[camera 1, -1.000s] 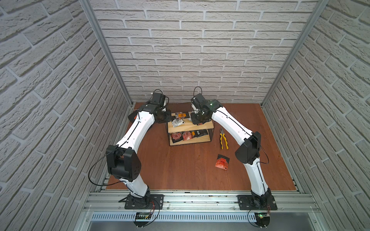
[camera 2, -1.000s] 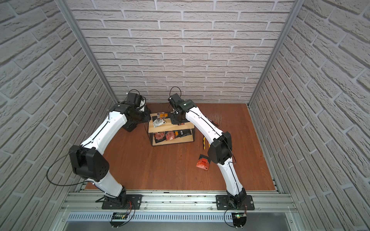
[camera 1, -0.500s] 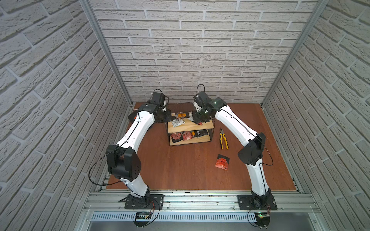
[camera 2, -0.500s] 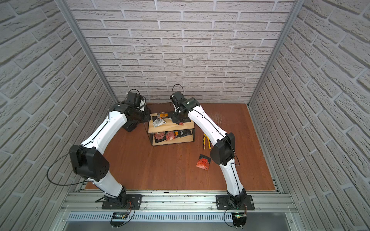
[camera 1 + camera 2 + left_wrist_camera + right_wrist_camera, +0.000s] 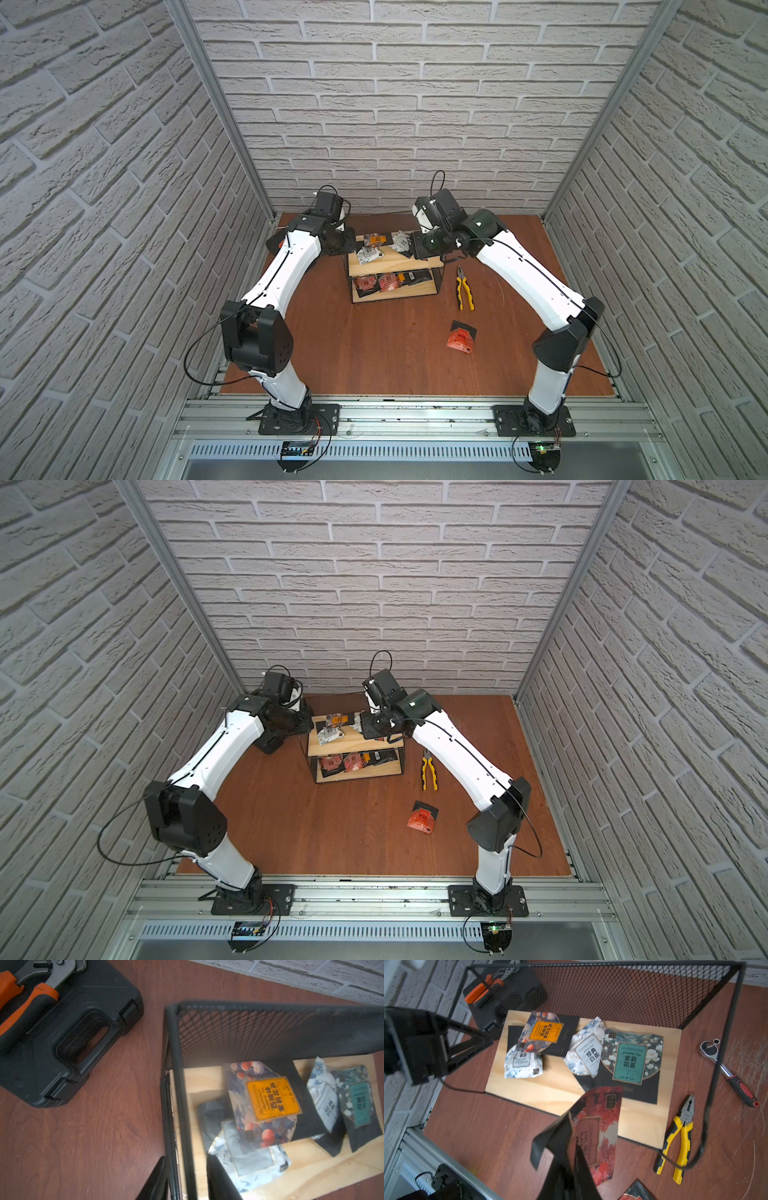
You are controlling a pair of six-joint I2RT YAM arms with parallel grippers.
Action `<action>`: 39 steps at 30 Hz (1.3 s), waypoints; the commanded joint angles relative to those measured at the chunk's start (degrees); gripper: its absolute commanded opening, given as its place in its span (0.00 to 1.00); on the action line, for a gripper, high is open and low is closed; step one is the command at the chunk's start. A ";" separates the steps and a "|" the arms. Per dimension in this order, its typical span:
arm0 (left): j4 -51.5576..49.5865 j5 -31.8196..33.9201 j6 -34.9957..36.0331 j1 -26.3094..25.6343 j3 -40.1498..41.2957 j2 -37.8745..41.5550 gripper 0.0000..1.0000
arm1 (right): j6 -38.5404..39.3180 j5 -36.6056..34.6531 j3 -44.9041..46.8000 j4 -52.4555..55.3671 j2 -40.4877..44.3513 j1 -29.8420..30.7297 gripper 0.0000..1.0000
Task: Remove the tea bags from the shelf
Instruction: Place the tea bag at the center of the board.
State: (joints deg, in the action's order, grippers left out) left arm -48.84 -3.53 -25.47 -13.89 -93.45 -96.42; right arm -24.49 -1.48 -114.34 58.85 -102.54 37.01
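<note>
Tea bags (image 5: 376,240) are spread over both tiers of the shelf (image 5: 399,262), which stands at the middle of the back edge of the bench (image 5: 374,353). Top board, right wrist view: orange-label bag (image 5: 546,1031) overlapping a silver-white bag (image 5: 523,1061); a second white bag (image 5: 588,1053) leaning on the teal jasmine bag (image 5: 630,1061). Lower board: two red bags (image 5: 368,284) side by side, with darker ones beside them toward the right. Right hand (image 5: 574,1142) is at the right end of the top board, pressed together on a red tea bag (image 5: 604,1126) and pinching it by one edge. That sachet hangs over the board's front edge; whether it is clear of the board cannot be told. Left hand (image 5: 186,1159) is at the shelf's left end, fingers (image 5: 216,1176) open astride the black frame post, one inside and one outside. One more red sachet (image 5: 460,336) lies on the bench, well apart from the shelf, toward the front right corner. Yellow-handled pliers (image 5: 464,288) lie just beside the shelf's right side. The black tool case (image 5: 62,1032) sits toward the back left corner.
</note>
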 commanded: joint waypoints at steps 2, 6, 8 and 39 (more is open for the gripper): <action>1.13 0.01 0.95 0.38 -1.01 -1.32 0.35 | -2.64 -1.11 15.08 -8.03 9.37 0.44 0.03; 1.09 0.10 1.13 0.53 -0.95 -1.24 0.35 | -6.18 -1.80 30.45 -9.99 16.45 -0.58 0.02; 1.03 0.10 1.22 0.52 -0.95 -1.16 0.35 | -7.55 -2.56 37.14 -10.83 19.19 -1.07 0.03; 0.64 -0.51 0.91 0.77 -0.94 -0.89 0.34 | -8.21 -4.39 57.68 -15.73 15.90 -4.42 0.47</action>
State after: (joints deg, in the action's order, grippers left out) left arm -48.88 -3.97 -25.10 -13.67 -93.49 -96.44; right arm -32.73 -6.15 -56.14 43.48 -88.29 32.36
